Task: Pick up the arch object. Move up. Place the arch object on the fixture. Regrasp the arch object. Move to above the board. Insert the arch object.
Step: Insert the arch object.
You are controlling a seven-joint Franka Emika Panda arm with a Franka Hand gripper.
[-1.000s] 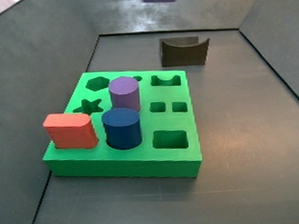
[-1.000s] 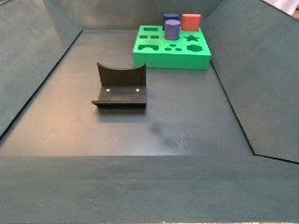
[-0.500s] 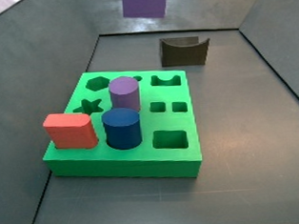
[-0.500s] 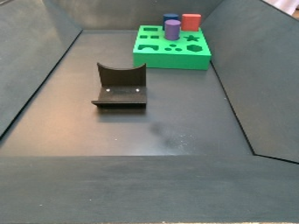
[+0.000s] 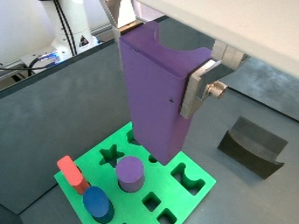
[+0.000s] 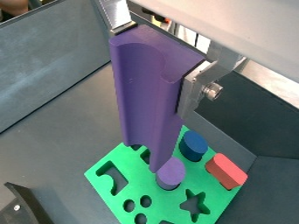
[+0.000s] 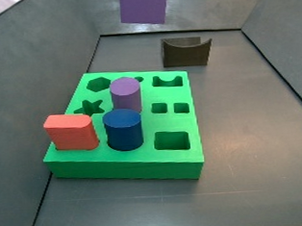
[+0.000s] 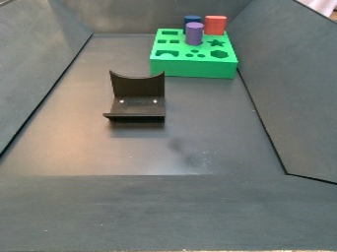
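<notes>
Gripper (image 5: 163, 48) clamped on arch object (image 5: 158, 96), held upright above board (image 5: 187, 188).
Silver fingers (image 5: 201, 83) pinch the bar's sides; its lower end hangs clear over the pegs, fixture (image 8: 136, 96) well apart, open floor around.

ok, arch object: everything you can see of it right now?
The arch object is a long, matte purple bar, plastic-looking, with a curved groove down one side. It hangs upright, clamped near its upper end by the gripper, whose silver finger presses one flank. It is above the green board, touching nothing else. In a side view only its lower end shows.
</notes>
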